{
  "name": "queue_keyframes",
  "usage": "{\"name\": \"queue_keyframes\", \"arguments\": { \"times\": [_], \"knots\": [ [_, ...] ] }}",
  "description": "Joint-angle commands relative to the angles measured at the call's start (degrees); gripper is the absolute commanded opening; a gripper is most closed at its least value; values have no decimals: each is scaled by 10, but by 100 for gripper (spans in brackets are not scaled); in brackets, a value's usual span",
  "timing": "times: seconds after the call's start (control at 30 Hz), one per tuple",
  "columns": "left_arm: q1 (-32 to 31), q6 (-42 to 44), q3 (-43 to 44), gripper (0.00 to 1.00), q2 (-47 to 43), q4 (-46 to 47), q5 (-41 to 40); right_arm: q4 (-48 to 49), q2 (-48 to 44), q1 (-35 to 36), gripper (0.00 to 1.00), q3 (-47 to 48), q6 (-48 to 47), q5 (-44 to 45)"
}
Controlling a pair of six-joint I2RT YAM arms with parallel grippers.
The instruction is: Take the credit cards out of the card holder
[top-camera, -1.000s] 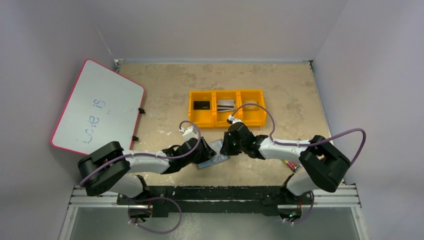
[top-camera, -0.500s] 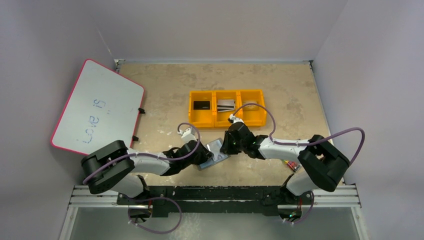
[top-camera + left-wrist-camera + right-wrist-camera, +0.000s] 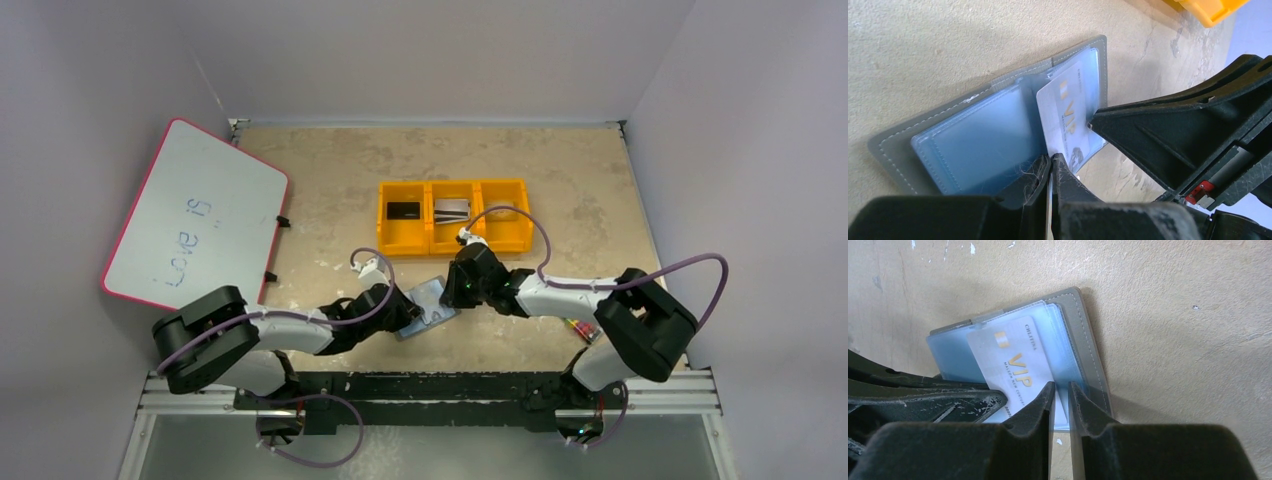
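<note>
While the left gripper [image 3: 1050,160] sits shut at the card's [image 3: 1068,112] lower edge, the right gripper [image 3: 1059,386] sits slightly open on the holder.

A yellow tray [image 3: 428,238] with three boxes sits in the middle of the sandy-brown table [image 3: 330,180]. A white board [image 3: 195,215] with a pink edge leans at the left. It says "Love is" in blue. Something small and colourful [image 3: 578,327] peeks out on the right.

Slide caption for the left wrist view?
Left pincer pinches a corner of the VIP card in the open card holder.
</note>
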Motion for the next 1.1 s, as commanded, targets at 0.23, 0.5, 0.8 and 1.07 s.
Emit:
{"name": "queue_keyframes", "arguments": {
  "times": [0.23,0.5,0.8,1.07],
  "knots": [
    [-3,21,-25,0,-45,-50,-8,-55,19,-1,19,3,5,37],
    [-3,24,-17,0,-43,-23,-6,-21,1,0,23,25,-37,3],
    [-3,18,-9,10,-42,-17,-11,-46,46,11,22,44,-38,21],
    [-3,2,-16,19,-31,27,-16,-34,56,14,22,30,-31,15]
  ]
}}
